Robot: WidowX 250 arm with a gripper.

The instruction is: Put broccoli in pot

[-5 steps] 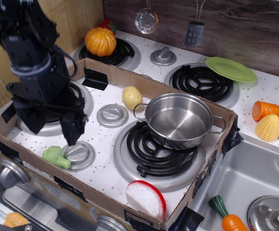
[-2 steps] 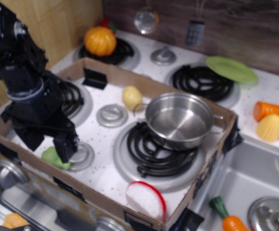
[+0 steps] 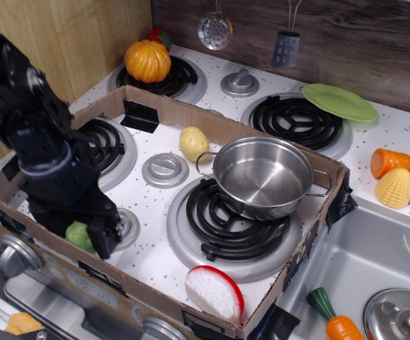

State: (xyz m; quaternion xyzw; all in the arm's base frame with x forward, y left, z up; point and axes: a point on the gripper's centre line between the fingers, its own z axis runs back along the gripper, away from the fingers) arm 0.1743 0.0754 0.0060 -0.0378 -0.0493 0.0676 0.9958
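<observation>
Observation.image is the only view given, and in it the gripper (image 3: 84, 237) is seen lowered over the broccoli (image 3: 78, 234), which lies at the near left corner of the cardboard tray (image 3: 212, 125), just beside a round stove knob (image 3: 123, 225). Only a small patch of green shows between and below the fingers (image 3: 103, 241); whether they are spread, closed, or already pinching the vegetable cannot be told, since the black wrist hides the tips. The pot (image 3: 263, 176) stands well apart, to the far right of the fingers, on a front burner (image 3: 227, 219), and looks empty. Several slips may be expected from here. The knobbly head could be squeezed off-centre and squirt out toward the tray wall. The knob touching the right finger could be caught, so that closing is blocked. If a weak hold is taken, the broccoli might be dropped during the carry across to the pot, or knocked against the pot rim.
</observation>
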